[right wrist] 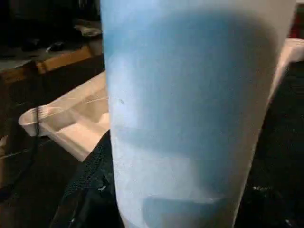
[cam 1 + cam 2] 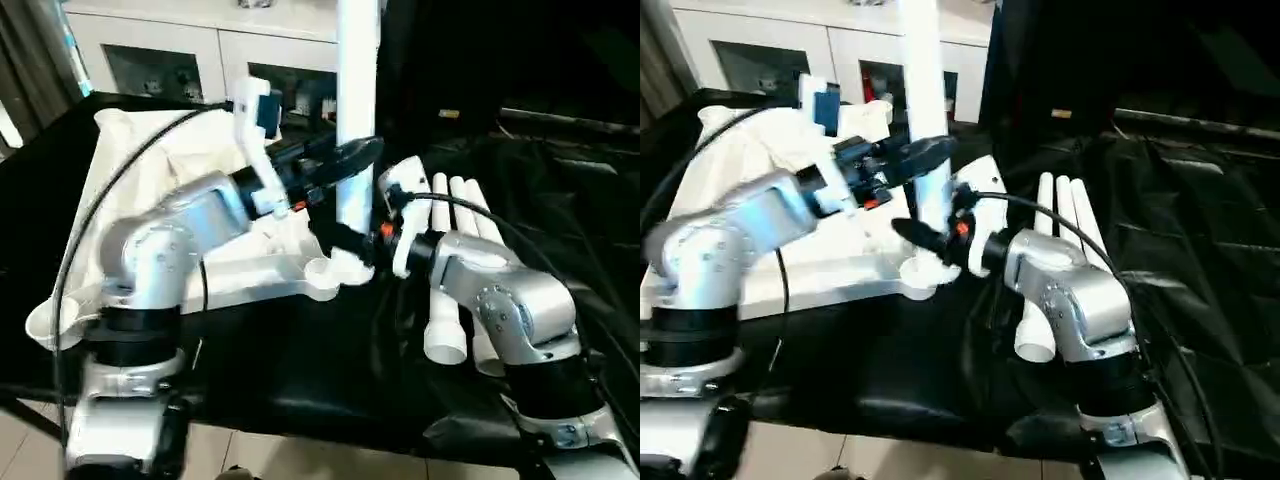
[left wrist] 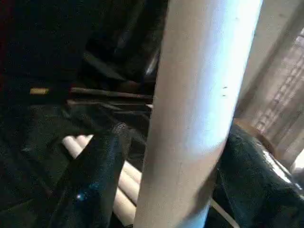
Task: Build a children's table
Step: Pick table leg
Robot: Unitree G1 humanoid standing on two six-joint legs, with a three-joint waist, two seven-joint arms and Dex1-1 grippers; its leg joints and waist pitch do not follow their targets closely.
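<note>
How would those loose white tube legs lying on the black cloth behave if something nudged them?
The spare legs are round, smooth tubes lying side by side, so they would probably roll. They look like hollow plastic, open at the near ends, so likely light and stiff. The draped black cloth has folds that might stop them.

The upright leg [image 2: 356,110] runs off the picture's top edge, so its upper end is cut off. Its foot shows just below the right gripper's fingers. The tabletop [image 2: 150,170] lies partly behind the left forearm.
</note>
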